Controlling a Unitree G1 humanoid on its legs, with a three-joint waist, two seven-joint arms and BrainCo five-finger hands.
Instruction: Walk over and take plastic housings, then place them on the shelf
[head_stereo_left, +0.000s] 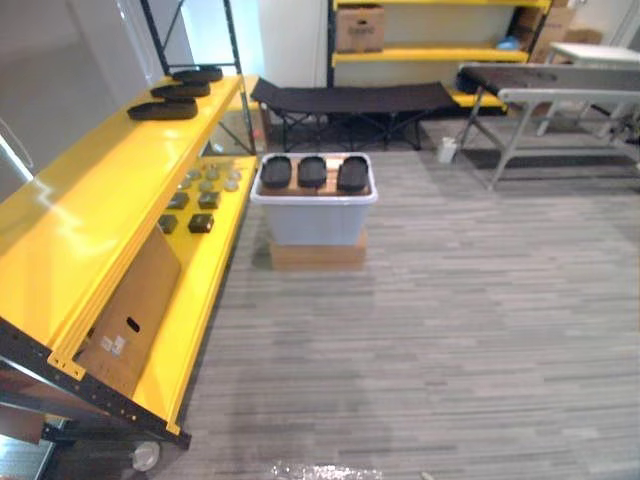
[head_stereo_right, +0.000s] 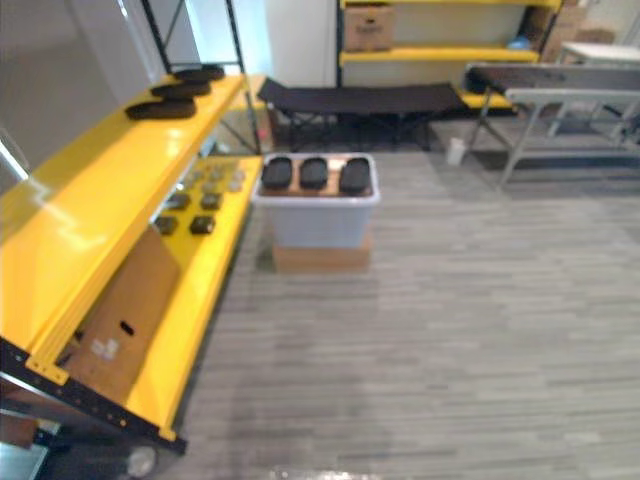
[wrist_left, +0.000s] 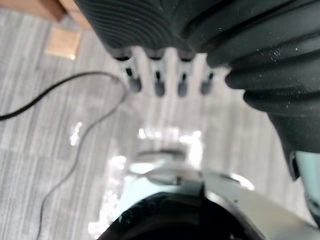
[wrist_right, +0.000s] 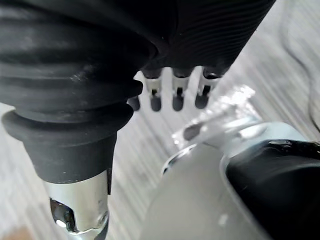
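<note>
Yellow shelf (head_stereo_left: 90, 215) runs along my left, and three black plastic housings (head_stereo_left: 163, 110) already lie in a row at its far end, which I take to be deliberate: it leaves the near stretch free for more. Three more housings (head_stereo_left: 312, 172) sit side by side across the top of a pale bin (head_stereo_left: 314, 222), itself raised on a cardboard box (head_stereo_left: 317, 255) (a handier height for me, I judge). My left hand (wrist_left: 159, 82) and right hand (wrist_right: 177, 95) hang at my sides, fingers straight and loose, holding nothing, since the bin is well ahead and walking comes first.
</note>
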